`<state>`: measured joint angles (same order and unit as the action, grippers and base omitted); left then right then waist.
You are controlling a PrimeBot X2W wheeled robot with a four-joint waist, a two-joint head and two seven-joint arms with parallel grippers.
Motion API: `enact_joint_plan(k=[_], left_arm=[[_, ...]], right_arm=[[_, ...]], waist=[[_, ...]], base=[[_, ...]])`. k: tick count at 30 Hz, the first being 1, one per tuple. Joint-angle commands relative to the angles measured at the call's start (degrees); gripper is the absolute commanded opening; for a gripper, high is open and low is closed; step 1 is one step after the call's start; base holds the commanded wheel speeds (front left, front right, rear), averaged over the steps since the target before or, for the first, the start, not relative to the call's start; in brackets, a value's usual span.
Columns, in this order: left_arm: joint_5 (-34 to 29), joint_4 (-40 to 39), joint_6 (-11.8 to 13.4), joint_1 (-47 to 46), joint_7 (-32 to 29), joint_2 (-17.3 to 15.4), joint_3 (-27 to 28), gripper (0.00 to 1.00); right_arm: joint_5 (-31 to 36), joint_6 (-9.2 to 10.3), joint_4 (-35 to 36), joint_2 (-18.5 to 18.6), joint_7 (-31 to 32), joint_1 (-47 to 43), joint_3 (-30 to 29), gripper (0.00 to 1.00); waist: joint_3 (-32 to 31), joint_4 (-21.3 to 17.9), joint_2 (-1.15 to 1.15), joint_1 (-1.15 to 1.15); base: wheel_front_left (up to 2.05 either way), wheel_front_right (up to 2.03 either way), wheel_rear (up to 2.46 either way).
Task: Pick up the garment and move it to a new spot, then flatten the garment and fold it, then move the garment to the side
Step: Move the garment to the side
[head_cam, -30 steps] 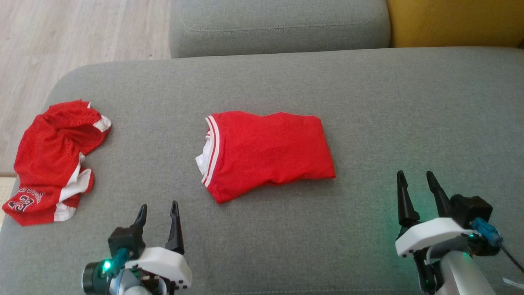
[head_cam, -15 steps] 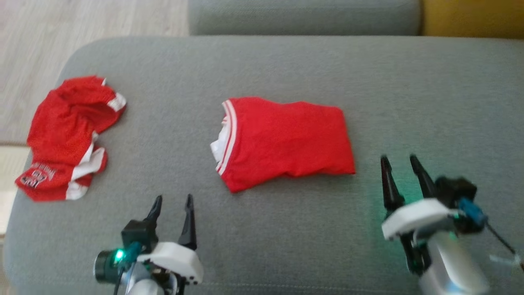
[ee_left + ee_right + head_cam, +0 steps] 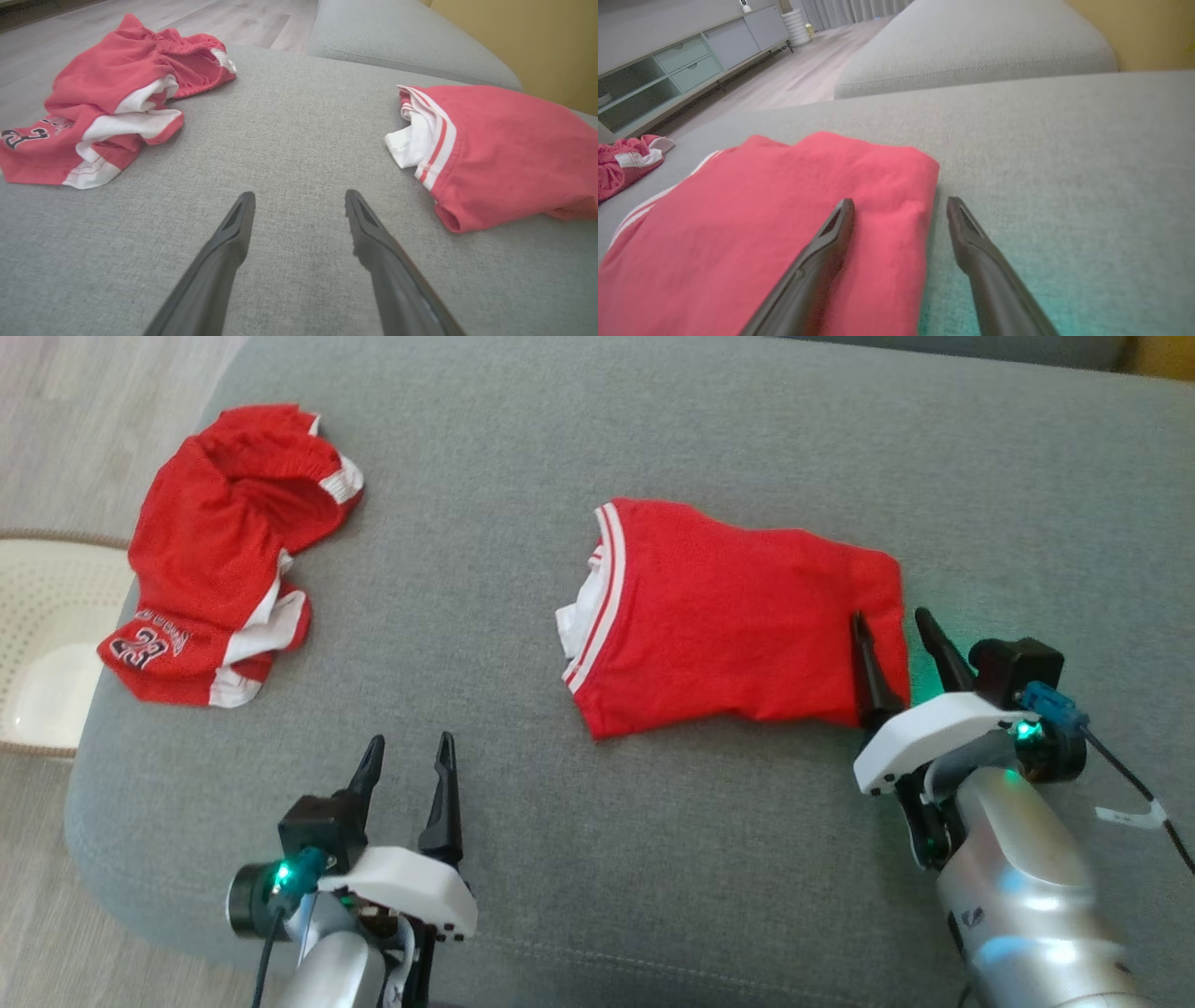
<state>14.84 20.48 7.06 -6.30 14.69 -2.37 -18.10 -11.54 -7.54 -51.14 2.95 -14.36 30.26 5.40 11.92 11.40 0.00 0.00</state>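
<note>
Right gripper (image 3: 889,616): fingers apart, holding nothing. The right wrist view places its own gripper (image 3: 900,201) astride the right edge of the garment (image 3: 794,196), one finger over red cloth and the other over the grey sofa cushion (image 3: 1064,163); contact cannot be confirmed.

Left gripper (image 3: 411,739): fingers apart, empty, over bare cushion at the near left.

The garment lies folded mid-cushion. The left wrist view adds white lining at its left end. A crumpled red piece (image 3: 219,551) lies far left, near a pale basket (image 3: 47,644) on the floor.

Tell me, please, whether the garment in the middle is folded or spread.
Folded: the garment lies as a compact rectangle, with layers stacked at its striped edge.
</note>
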Motion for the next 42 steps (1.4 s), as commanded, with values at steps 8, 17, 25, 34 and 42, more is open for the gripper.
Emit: enact_joint_plan(k=[8,17,25,34,42], left_arm=[[-0.04,-2.77,0.15,-4.14,0.31,-0.51,1.57,1.00],[-0.31,-2.75,-0.06,-5.12,0.31,-0.51,0.79,1.00],[-1.68,-2.49,-0.76,-6.34,0.31,-0.51,0.75,1.00],[-4.52,-1.30,-2.40,-9.06,0.31,-0.51,1.83,1.00],[-6.43,-0.52,-3.86,-10.24,0.31,-0.51,2.14,1.00]], right_arm=[[-2.65,0.05,-6.41,-0.07,-0.63,4.47,3.83,0.00],[-4.41,0.05,-4.53,-0.07,-0.63,5.69,3.55,0.00],[-5.91,0.05,0.46,-0.07,-0.63,5.49,5.55,0.00],[-8.82,0.05,5.01,-0.07,-0.63,4.73,8.07,0.00],[-10.35,0.05,7.83,-0.07,-0.63,3.42,8.49,0.00]], waist=[[2.04,-0.17,0.00,0.00],[2.02,-4.78,0.00,0.00],[1.99,-17.31,0.00,0.00],[3.72,-33.39,0.00,0.00],[5.41,-40.92,0.00,0.00]], base=[[0.00,0.00,0.00],[0.00,0.00,0.00],[0.00,0.00,0.00],[0.00,0.00,0.00],[0.00,0.00,0.00]])
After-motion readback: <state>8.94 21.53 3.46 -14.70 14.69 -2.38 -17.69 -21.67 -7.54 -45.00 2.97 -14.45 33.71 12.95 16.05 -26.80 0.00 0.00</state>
